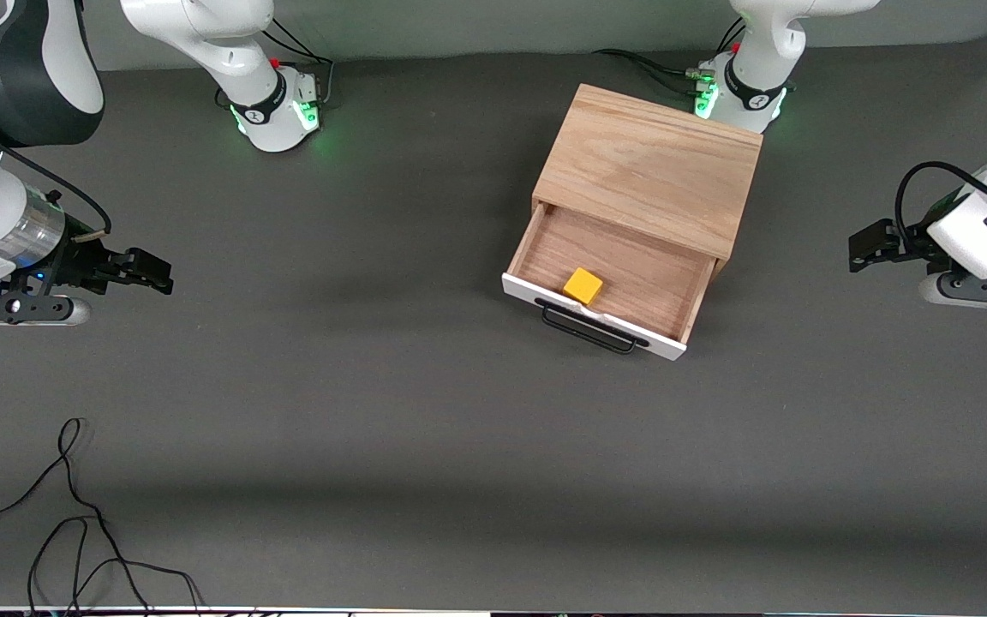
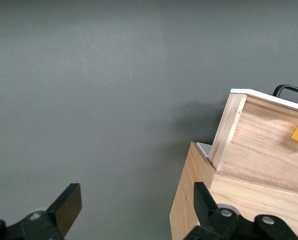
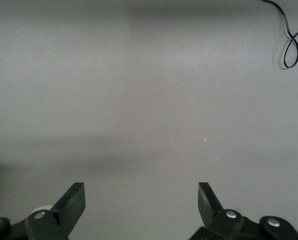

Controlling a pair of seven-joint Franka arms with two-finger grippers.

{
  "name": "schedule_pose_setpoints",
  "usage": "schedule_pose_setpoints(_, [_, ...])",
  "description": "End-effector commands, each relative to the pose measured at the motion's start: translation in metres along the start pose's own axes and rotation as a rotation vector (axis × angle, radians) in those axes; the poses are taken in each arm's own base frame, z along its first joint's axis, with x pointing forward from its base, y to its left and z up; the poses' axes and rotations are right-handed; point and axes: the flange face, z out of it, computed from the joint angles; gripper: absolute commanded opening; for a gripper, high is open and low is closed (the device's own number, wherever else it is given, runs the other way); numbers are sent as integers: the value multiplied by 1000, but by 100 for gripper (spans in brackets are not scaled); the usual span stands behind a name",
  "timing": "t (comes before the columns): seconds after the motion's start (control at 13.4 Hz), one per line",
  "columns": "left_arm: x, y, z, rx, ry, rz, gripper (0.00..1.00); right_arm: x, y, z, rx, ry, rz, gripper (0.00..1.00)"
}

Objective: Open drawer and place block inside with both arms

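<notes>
**Operator:** Checking both grippers from my station. The left gripper (image 2: pixel 134 207) hangs with fingers spread and empty over the table beside the wooden box (image 1: pixel 652 167). The right gripper (image 3: pixel 139 205) waits, also spread and empty, over bare table (image 1: pixel 373 428) well apart from the box.

**Inspector:** And the block?

**Operator:** The block (image 1: pixel 583 285) lies inside the drawer (image 1: pixel 609 274), clear of all fingers, just inside the white front panel.

**Inspector:** Risks?

**Operator:** My judgement: the drawer stands pulled out. If I push it shut hard, the block could slide. A careless left-arm sweep could knock the box.
</notes>
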Motion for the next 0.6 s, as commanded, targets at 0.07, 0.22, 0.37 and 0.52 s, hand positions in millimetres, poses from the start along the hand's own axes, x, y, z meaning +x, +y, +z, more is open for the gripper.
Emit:
schedule_pose_setpoints(0.07, [-5,2,-1,-4,-5,19,100,5,0,-4,17,-8,7,100])
schedule_pose_setpoints(0.22, [-5,2,-1,-4,-5,19,100,5,2,-3,26,-11,10,100])
schedule_pose_setpoints(0.37, [-5,2,-2,-4,-4,19,100,5,6,-3,28,-11,-5,100])
schedule_pose_setpoints(0.52, [-5,2,-1,-4,-5,19,100,5,5,-3,43,-12,-3,100])
